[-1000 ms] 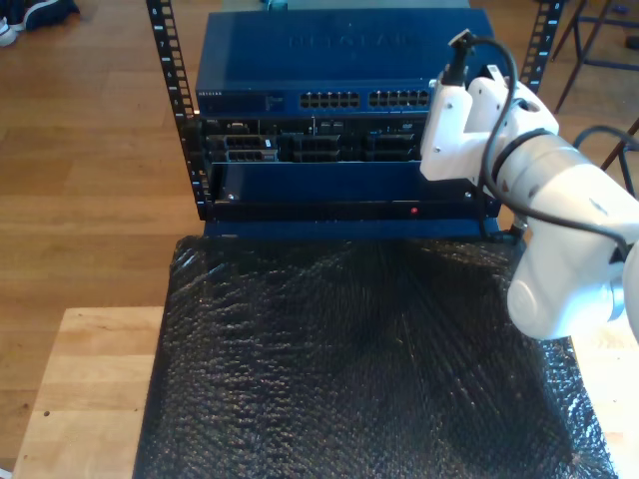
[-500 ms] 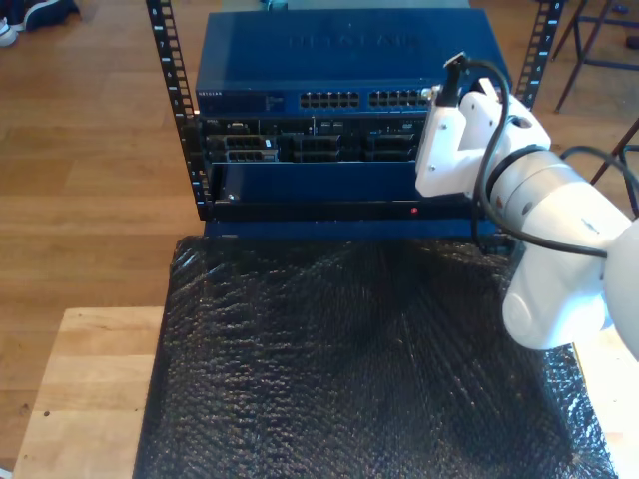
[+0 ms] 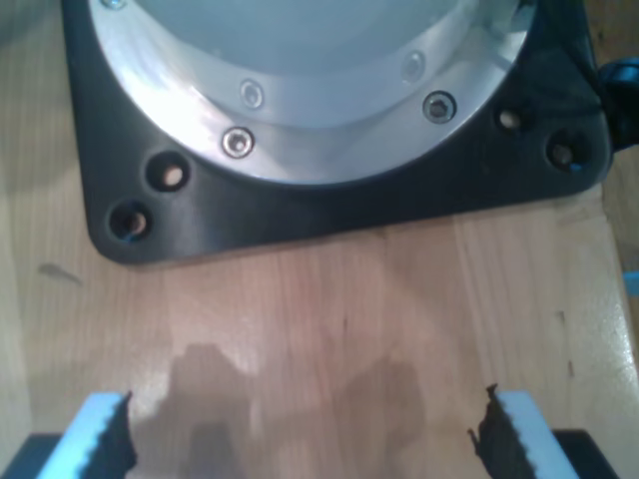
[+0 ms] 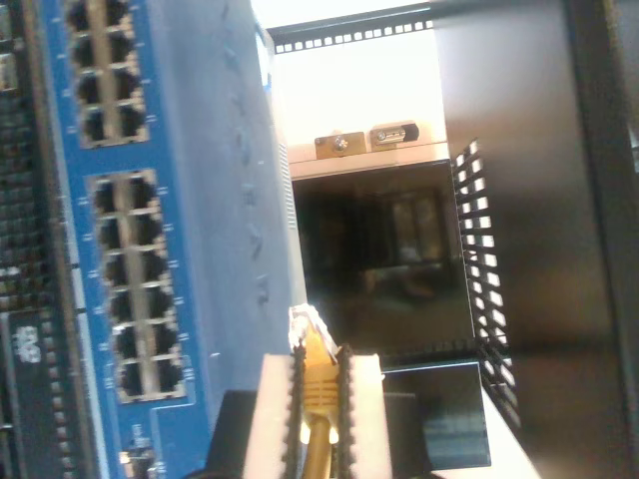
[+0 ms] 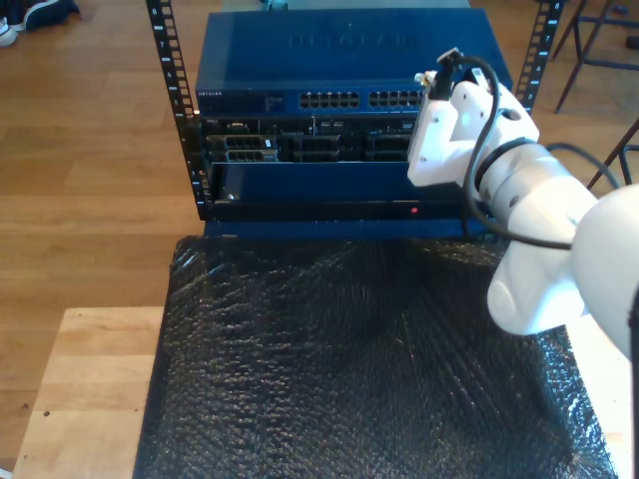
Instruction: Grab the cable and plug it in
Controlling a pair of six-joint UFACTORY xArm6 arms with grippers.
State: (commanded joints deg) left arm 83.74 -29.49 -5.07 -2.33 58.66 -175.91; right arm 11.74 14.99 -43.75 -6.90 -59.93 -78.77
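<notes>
Blue switch backdrop, my second hand clamping cable, plug forward beside ports, my first hand apart.

A yellow cable ends in a clear plug, held between cream-white ribbed fingers. The network switch is blue with rows of dark ports. A glossy black bubble-textured mat covers a pale wooden table. The arm is white, the floor brown wood.
</notes>
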